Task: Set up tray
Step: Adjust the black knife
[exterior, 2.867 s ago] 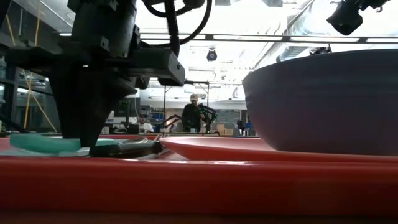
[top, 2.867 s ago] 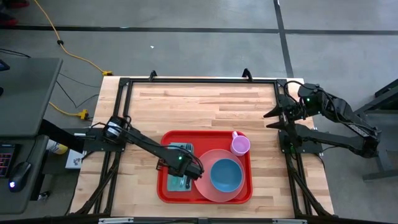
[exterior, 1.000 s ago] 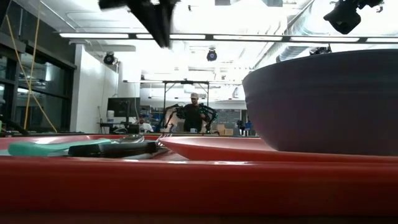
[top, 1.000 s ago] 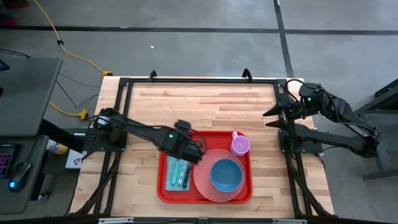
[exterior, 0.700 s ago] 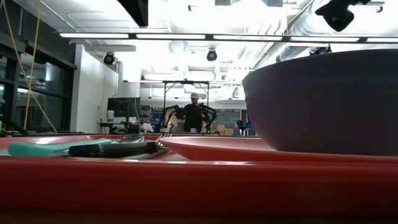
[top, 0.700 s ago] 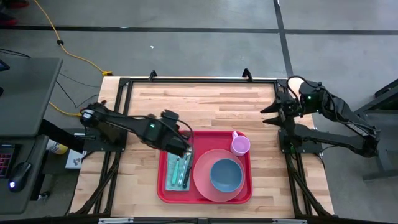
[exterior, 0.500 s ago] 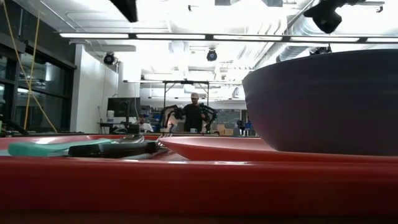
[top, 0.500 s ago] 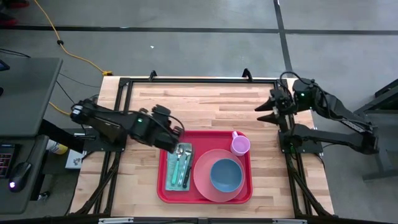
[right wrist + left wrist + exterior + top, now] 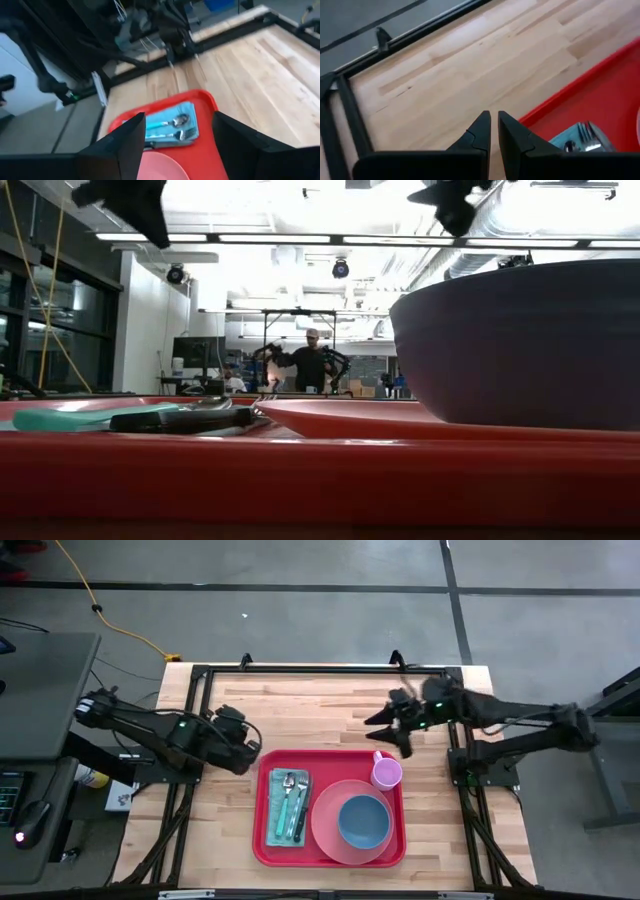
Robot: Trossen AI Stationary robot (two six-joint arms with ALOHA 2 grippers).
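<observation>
Wooden desk (image 9: pixel 330 710) carries the red tray (image 9: pixel 262 840), which sits on the desk's near half, roughly centred.

On the tray: pink plate (image 9: pixel 325 840) fills the right portion, blue bowl (image 9: pixel 363 822) sits on the plate. Small purple cup (image 9: pixel 387 773) stands at the tray's far right corner, just beside the plate. Teal napkin (image 9: pixel 279 810) lies along the tray's left side with a fork (image 9: pixel 287 790), a spoon and a dark-handled piece on top.

Left end effector (image 9: pixel 243 752) hangs over bare desk just off the tray's far left corner, fingers (image 9: pixel 482 132) nearly closed with a thin slit between them, holding nothing.

Right end effector (image 9: pixel 388 727) hovers above the desk just beyond the tray's far right corner, near the cup, fingers (image 9: pixel 125 142) spread wide, empty.

A person shows far off in the room behind the desk.
</observation>
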